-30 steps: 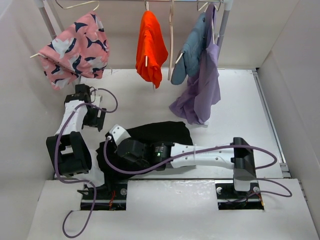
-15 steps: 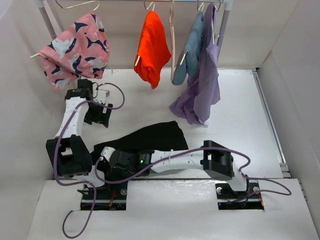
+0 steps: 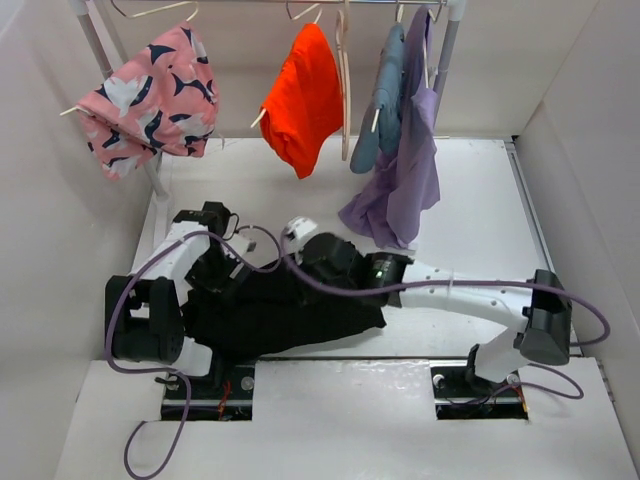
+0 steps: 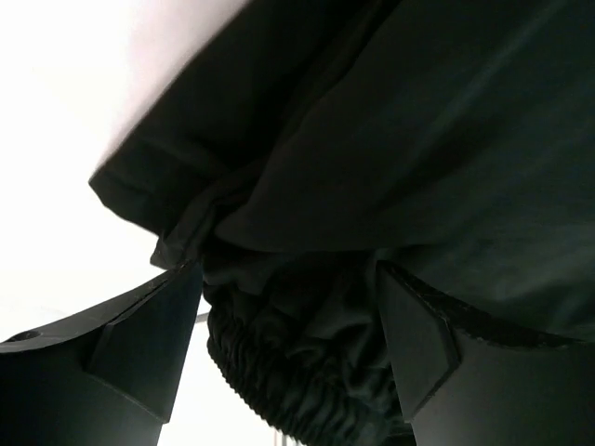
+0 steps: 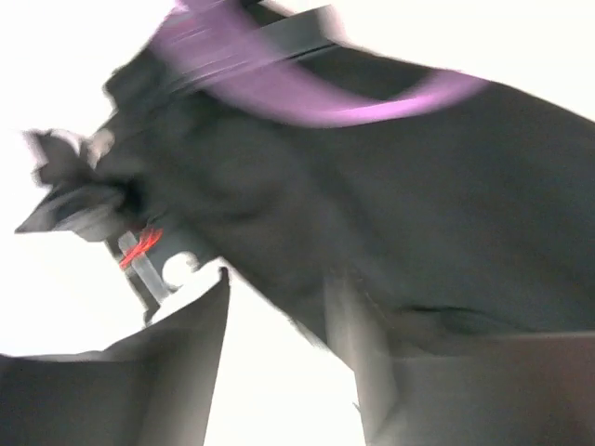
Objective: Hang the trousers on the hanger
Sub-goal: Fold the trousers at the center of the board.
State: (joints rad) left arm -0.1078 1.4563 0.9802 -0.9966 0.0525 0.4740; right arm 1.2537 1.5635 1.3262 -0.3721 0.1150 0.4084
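Note:
The black trousers (image 3: pixel 300 312) lie bunched on the white table near the front edge. My left gripper (image 3: pixel 232 280) is at their left end. In the left wrist view its jaws (image 4: pixel 288 325) stand wide apart, with the gathered elastic waistband (image 4: pixel 297 372) between them. My right gripper (image 3: pixel 290 262) hovers over the trousers. The right wrist view is blurred and shows its jaws (image 5: pixel 279 353) open over bare table, with the trousers (image 5: pixel 418 214) just beyond. The pale beige hanger (image 3: pixel 345 90) hangs bare on the rail between the orange and blue garments.
A pink patterned garment (image 3: pixel 150 95), an orange one (image 3: pixel 300 100), and blue and purple ones (image 3: pixel 400 170) hang from the rail at the back. A rack pole (image 3: pixel 155 185) stands behind the left arm. White walls close in both sides.
My right arm left the trousers' front left part, opened, and swung a little to the right. My left gripper came down from the back left onto the waistband. The trousers stayed about where they were.

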